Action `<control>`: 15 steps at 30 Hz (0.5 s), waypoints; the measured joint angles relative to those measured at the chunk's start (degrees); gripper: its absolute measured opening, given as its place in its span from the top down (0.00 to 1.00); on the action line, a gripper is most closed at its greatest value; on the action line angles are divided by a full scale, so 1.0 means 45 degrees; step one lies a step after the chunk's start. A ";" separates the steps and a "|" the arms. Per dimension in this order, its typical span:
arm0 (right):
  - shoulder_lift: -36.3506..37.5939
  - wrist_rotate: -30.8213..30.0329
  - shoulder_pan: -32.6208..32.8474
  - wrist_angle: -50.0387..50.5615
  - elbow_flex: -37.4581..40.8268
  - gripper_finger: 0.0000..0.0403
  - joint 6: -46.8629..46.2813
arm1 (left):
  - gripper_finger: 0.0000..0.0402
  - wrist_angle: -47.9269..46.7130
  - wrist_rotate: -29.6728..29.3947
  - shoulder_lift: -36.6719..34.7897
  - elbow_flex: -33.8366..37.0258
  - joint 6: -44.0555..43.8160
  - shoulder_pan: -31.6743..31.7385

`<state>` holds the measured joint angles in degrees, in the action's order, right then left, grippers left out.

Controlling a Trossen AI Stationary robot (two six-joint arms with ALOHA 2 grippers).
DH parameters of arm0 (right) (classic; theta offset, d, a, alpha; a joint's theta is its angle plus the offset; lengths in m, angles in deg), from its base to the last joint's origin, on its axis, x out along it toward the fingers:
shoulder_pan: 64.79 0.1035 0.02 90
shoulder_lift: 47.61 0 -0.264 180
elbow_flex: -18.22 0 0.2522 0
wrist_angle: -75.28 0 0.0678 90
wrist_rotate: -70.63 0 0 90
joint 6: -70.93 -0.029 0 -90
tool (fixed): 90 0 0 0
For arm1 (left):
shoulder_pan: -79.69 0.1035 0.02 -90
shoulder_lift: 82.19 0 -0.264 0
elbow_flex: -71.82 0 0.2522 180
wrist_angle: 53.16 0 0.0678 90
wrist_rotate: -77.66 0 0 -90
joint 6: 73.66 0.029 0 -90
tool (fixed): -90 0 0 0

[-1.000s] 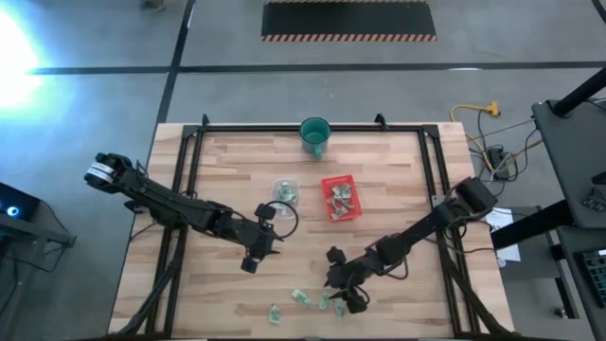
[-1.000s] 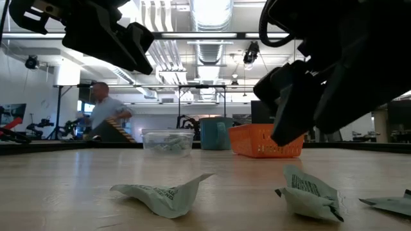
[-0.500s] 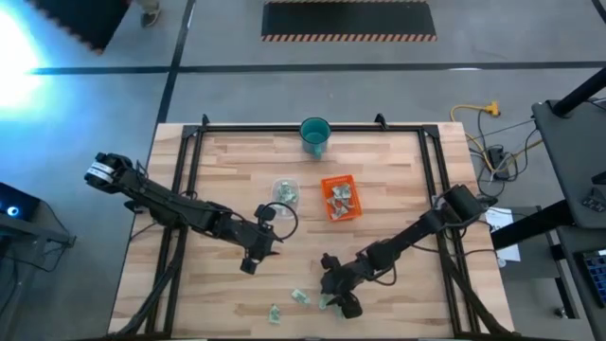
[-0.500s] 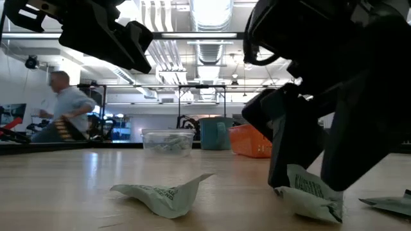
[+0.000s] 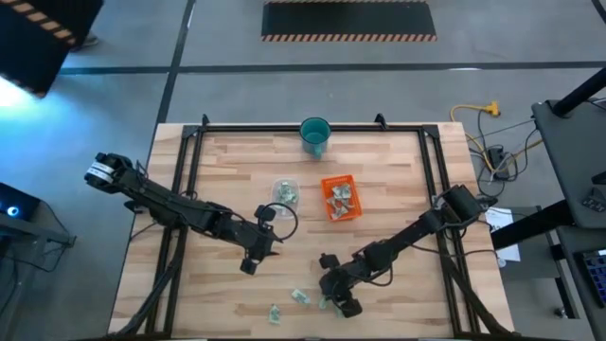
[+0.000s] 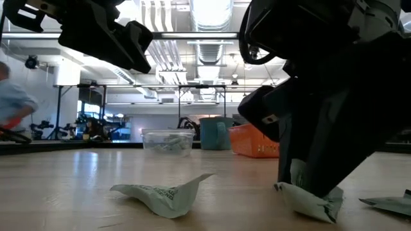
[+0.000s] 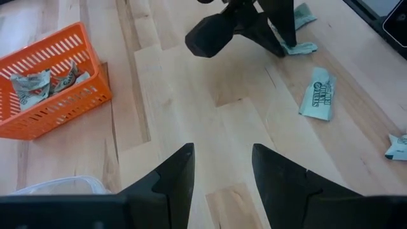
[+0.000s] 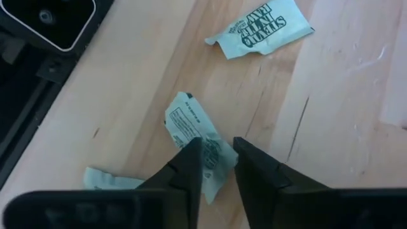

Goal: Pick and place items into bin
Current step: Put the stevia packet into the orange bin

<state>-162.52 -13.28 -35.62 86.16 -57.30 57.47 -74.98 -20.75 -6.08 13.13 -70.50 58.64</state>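
Note:
The items are small pale green-and-white packets. Three lie near the table's front edge (image 5: 301,297) (image 5: 274,313) (image 8: 261,27). My right gripper (image 8: 217,159) is down on another packet (image 8: 194,133) there and closing on it. The orange bin (image 5: 339,197) stands at mid table with several packets inside. My left gripper (image 7: 222,172) hangs open above bare wood, left of the middle (image 5: 251,260), with nothing between its fingers. My right gripper has the packet's end nearest to it (image 8: 213,156) between its two closing fingers. The fingers (image 6: 302,173) slant down from the table's far right. The packet lies crumpled on the wood (image 6: 311,200), its other end sticking out past the fingertips.
A clear plastic tub (image 5: 284,192) stands left of the orange bin and a teal cup (image 5: 315,134) near the far edge. A dark frame rail (image 8: 38,83) runs along the table's front edge close to the right gripper. A person shows far off in the room (image 6: 13,102).
My right gripper has sunk onto the packet, shifting a little toward the table's left edge, and its fingers are closing on it. The packet stays on the wood. The person in the room has walked off to the left.

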 joint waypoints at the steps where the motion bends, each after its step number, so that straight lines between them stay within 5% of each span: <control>1: 0.0009 0.0000 0.0000 0.0081 0.0000 0.81 0.0062 | 0.65 -0.0004 0.0000 0.0000 0.0000 0.0000 0.0000; 9: 0.0184 -0.0015 0.0000 0.0415 0.0014 0.97 0.0978 | 0.65 -0.0505 0.0000 -0.0207 -0.0080 0.0044 0.0000; 15: 0.0922 -0.0129 -0.0132 0.0848 0.0025 0.98 0.1166 | 0.65 -0.2758 0.0000 -0.1301 -0.0299 -0.0282 -0.0017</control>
<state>-158.37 -13.86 -36.21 89.97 -57.19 62.71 -87.39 -20.75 -11.93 11.78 -71.77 58.56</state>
